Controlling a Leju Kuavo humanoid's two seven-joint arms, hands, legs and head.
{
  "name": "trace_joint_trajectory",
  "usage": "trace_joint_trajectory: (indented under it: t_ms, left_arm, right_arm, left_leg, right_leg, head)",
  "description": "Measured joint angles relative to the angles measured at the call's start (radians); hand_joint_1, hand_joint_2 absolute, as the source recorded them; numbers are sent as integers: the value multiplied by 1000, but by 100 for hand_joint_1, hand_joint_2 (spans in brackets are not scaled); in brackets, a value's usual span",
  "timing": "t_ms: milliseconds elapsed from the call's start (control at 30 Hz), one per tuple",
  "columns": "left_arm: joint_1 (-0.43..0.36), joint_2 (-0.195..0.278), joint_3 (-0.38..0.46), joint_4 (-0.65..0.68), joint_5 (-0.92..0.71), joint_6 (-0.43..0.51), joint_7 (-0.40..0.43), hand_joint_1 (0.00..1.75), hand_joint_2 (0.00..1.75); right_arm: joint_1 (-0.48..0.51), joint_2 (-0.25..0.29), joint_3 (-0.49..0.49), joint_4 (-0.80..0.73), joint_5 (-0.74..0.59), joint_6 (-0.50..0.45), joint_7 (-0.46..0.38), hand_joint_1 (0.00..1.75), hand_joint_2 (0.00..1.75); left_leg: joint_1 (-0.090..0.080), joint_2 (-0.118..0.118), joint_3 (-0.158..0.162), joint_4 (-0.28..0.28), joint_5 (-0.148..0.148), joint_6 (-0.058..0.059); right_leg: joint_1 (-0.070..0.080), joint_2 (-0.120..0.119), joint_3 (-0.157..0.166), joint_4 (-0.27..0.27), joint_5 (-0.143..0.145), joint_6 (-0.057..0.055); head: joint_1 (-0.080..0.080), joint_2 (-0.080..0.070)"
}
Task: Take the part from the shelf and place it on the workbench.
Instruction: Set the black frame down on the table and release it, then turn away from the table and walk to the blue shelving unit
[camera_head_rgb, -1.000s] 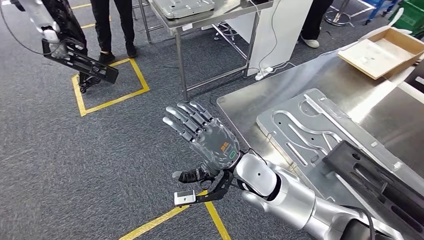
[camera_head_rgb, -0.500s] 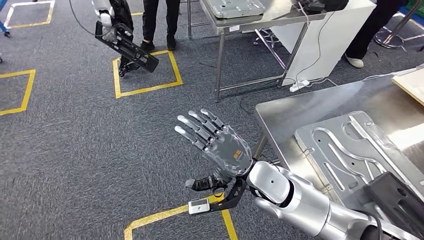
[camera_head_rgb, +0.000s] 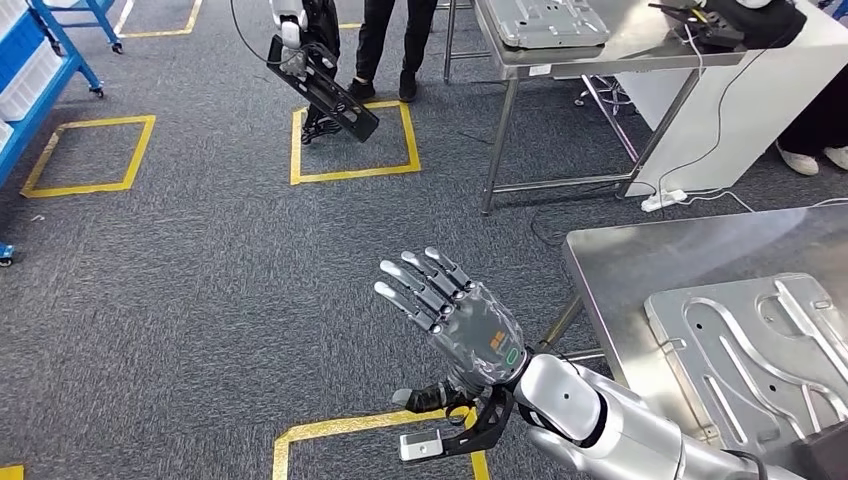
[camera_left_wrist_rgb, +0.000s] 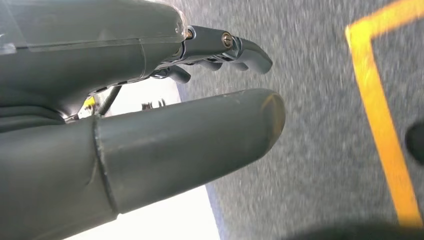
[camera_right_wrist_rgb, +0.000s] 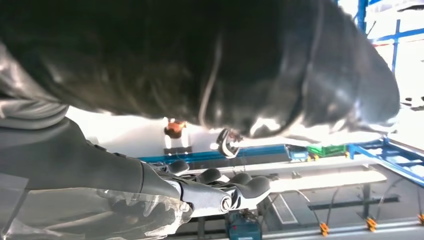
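Right hand (camera_head_rgb: 455, 315) seen released, fingers spread, at lower centre beside the table (camera_head_rgb: 620, 262); left hand (camera_left_wrist_rgb: 150, 100) open and empty; shelf should be faced squarely before any reach is made.

Matt grey carpet floor (camera_head_rgb: 180, 290); brushed, shiny metal workbench (camera_head_rgb: 620, 255); glossy silver arm (camera_head_rgb: 600, 420).

A steel counter (camera_head_rgb: 640, 270) stands over grey carpet floor (camera_head_rgb: 180, 300) marked with yellow tape squares (camera_head_rgb: 352, 140). A grey stamped metal panel (camera_head_rgb: 760, 350) lies flat on it, set back from the counter's near left corner.
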Motion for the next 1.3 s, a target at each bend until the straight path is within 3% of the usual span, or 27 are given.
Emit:
trace_joint_trajectory:
  t_ms: [67,133,200,233,267,300,367,433,533,600,667,700,733,767,833,900,967,1033,1100,1167,1233,1267,1300]
  left_arm:
    - [4,-2,0,0,0,12,1,0,0]
    - [3,-3,0,0,-8,20,8,0,0]
    - [0,-3,0,0,-18,20,14,0,0]
    - [-1,-2,0,0,-20,18,15,0,0]
    - [-2,-1,0,0,-21,17,14,0,0]
    - [-3,0,0,0,-21,14,12,0,0]
    - [-6,3,0,0,-20,11,10,0,0]
    - [-11,5,0,0,-20,8,8,0,0]
    - [-11,8,0,0,-20,6,6,0,0]
    - [-12,9,0,0,-19,5,6,0,0]
    - [-16,10,0,0,-20,2,5,0,0]
    - [-17,11,0,0,-20,0,4,0,0]
    - [-17,11,0,0,-21,-3,3,0,0]
    - [-17,12,0,0,-21,-6,3,0,0]
    - [-18,12,0,0,-23,-10,6,0,0]
    - [-18,12,0,0,-24,-14,12,0,0]
    - [-16,12,0,0,-22,-13,18,0,0]
    - [-10,13,0,0,-18,-6,23,0,0]
    - [-8,14,0,0,-14,2,26,0,0]
    - [-12,14,0,0,-11,12,28,0,0]
    - [-15,13,0,0,-8,23,29,0,0]
    - [-15,13,0,0,-8,28,30,0,0]
    - [-16,13,0,0,-7,33,30,0,0]
  right_arm:
    - [0,0,-2,-1,2,3,-1,0,0]
    - [0,1,-3,0,2,10,-6,0,0]
    - [-3,5,-3,3,-3,18,-11,0,0]
    - [-6,8,-3,5,-7,22,-12,0,0]
    - [-11,11,-3,8,-12,25,-14,0,0]
    - [-15,15,-3,10,-17,27,-16,0,0]
    - [-23,22,-3,14,-25,31,-22,0,0]
    - [-29,26,-3,17,-29,34,-24,0,0]
    - [-37,31,-3,19,-30,35,-23,0,0]
    - [-41,34,-3,21,-30,35,-23,0,0]
    - [-40,35,-3,25,-32,37,-23,0,0]
    - [-38,35,-3,27,-35,39,-23,0,0]
    - [-36,36,-2,31,-39,40,-23,0,0]
    - [-34,36,-2,34,-43,41,-23,0,0]
    - [-32,37,-2,40,-47,41,-23,0,0]
    - [-27,38,-2,48,-47,39,-22,0,0]
    - [-19,39,-2,55,-44,37,-22,0,0]
    - [-15,45,-2,61,-41,36,-21,0,0]
    - [-15,52,-2,65,-40,36,-21,0,0]
    - [-15,58,-2,68,-40,39,-22,0,0]
    - [-14,61,-2,72,-40,43,-23,0,0]
    - [-14,63,-2,73,-40,44,-23,0,0]
    - [-14,64,-2,74,-40,45,-22,0,0]
  left_leg:
    - [-2,37,-13,23,-16,-8]
    - [-3,101,-58,115,-70,-14]
    - [1,124,-118,236,-122,-22]
    - [3,128,-133,267,-126,-25]
    - [4,132,-127,259,-113,-27]
    - [4,141,-101,212,-84,-28]
    - [1,180,-26,75,-33,-23]
    - [-5,199,11,5,-17,-12]
    - [-8,168,14,-4,-12,5]
    - [-3,149,20,-15,-5,18]
    - [-1,128,20,-18,-1,25]
    - [-2,115,19,-18,-1,25]
    - [-3,102,18,-17,-1,26]
    - [-4,87,18,-15,-1,25]
    - [-4,58,18,-9,-2,23]
    - [-4,31,13,-3,-3,16]
    - [-2,6,5,-1,0,5]
    - [2,-12,-2,-1,3,-7]
    - [-2,29,-22,37,-22,-15]
    - [-4,97,-75,147,-82,-19]
    - [0,124,-132,263,-127,-24]
    - [2,130,-140,282,-126,-26]
    - [3,135,-128,262,-106,-28]
  right_leg:
    - [-2,-28,9,-11,4,-14]
    - [1,-63,15,-17,5,-25]
    - [5,-98,15,-17,3,-29]
    - [6,-115,14,-16,2,-28]
    - [6,-130,14,-15,1,-27]
    - [6,-144,15,-13,-2,-25]
    - [8,-170,18,-7,-9,-17]
    - [11,-190,22,-3,-16,-6]
    - [8,-207,31,-5,-21,10]
    - [3,-163,15,40,-56,18]
    - [1,-102,-42,161,-119,21]
    - [1,-88,-74,224,-143,22]
    - [1,-82,-96,263,-149,22]
    - [1,-79,-102,266,-136,21]
    - [0,-61,-60,164,-63,16]
    - [-4,-13,-8,46,-17,10]
    - [-3,9,8,7,-16,6]
    - [-2,-15,13,-1,-12,-1]
    - [-4,-44,20,-12,-8,-16]
    - [-1,-76,24,-17,-7,-28]
    - [3,-110,24,-17,-9,-31]
    - [4,-125,25,-17,-11,-31]
    - [4,-139,27,-16,-13,-30]
  head:
    - [0,0]
    - [-1,0]
    - [-1,0]
    - [-1,0]
    - [-1,0]
    - [-1,0]
    - [-1,0]
    - [0,0]
    - [0,0]
    - [0,0]
    - [0,0]
    - [0,0]
    - [0,0]
    - [0,0]
    - [0,0]
    - [0,0]
    - [0,0]
    - [0,0]
    - [-1,0]
    - [-2,0]
    - [-2,0]
    - [-2,0]
    - [-2,0]
